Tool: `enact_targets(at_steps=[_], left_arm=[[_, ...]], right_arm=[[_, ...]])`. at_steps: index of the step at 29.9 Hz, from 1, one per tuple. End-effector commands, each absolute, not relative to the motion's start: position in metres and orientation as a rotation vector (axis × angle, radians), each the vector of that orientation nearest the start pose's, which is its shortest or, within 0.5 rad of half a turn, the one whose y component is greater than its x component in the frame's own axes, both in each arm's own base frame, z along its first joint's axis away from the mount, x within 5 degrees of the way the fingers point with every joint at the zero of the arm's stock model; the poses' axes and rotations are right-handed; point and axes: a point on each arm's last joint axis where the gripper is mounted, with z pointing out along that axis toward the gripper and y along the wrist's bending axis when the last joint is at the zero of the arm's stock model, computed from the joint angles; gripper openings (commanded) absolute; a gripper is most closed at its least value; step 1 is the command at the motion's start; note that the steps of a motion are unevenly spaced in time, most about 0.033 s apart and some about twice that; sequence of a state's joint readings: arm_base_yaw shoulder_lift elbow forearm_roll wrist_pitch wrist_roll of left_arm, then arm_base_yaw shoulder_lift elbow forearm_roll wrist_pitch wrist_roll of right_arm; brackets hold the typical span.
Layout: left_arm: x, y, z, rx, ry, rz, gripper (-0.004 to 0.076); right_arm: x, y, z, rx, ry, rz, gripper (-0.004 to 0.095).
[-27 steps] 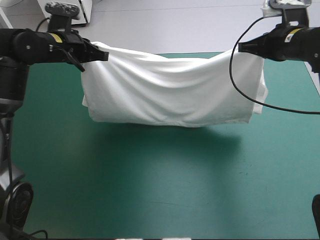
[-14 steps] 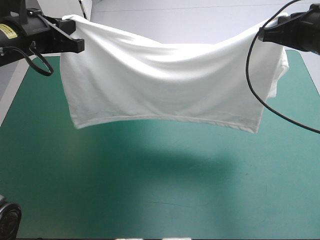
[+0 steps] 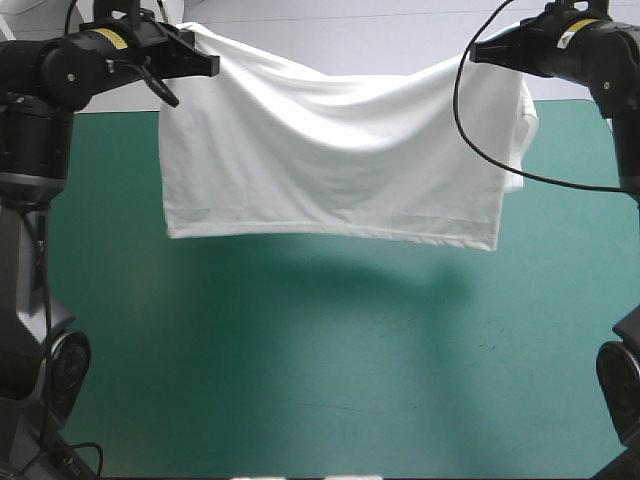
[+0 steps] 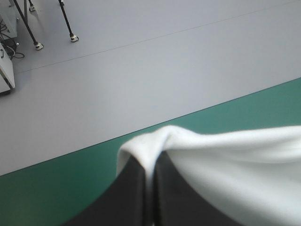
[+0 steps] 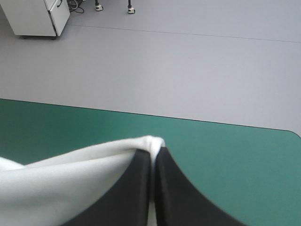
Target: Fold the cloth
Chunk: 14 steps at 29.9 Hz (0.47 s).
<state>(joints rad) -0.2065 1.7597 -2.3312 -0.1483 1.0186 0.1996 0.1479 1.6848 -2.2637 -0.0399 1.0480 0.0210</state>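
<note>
Creased T-shirt sags between left claw, right claw; seemingly airborne.

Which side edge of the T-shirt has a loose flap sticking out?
The edge below the right pincer; the T-shirt's other side hangs straight.

left pincer, right pincer: high, clamped

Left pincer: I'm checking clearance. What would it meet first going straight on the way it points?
Beyond the T-shirt fold that the left pincer clamps, the way looks free: only the far strip of the teal-green cover lies below. Depth is unclear.
</note>
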Motion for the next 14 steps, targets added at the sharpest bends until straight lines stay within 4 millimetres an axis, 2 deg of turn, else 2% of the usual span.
enact_targets(at_steps=[1, 4, 7, 12, 14], left_arm=[[0.352, -0.086, 0.555, 0.342, 1.683, -0.189, -0.0022], [0.365, -0.088, 0.547, 0.332, 1.673, -0.191, -0.0022], [0.38, -0.092, 0.53, 0.345, 1.739, -0.192, -0.0022], [0.403, -0.097, 0.47, 0.412, 2.111, -0.183, -0.0022], [0.409, -0.094, 0.451, 0.374, 2.246, -0.154, -0.0022]], right_arm=[[0.338, 0.045, 0.556, -0.12, 1.768, 0.029, -0.0017], [0.351, 0.047, 0.547, -0.123, 1.791, 0.027, -0.0017], [0.364, 0.048, 0.528, -0.11, 1.89, 0.037, -0.0017], [0.384, 0.054, 0.486, -0.107, 2.145, 0.078, -0.0017], [0.386, 0.056, 0.472, -0.112, 2.23, 0.094, -0.0017]])
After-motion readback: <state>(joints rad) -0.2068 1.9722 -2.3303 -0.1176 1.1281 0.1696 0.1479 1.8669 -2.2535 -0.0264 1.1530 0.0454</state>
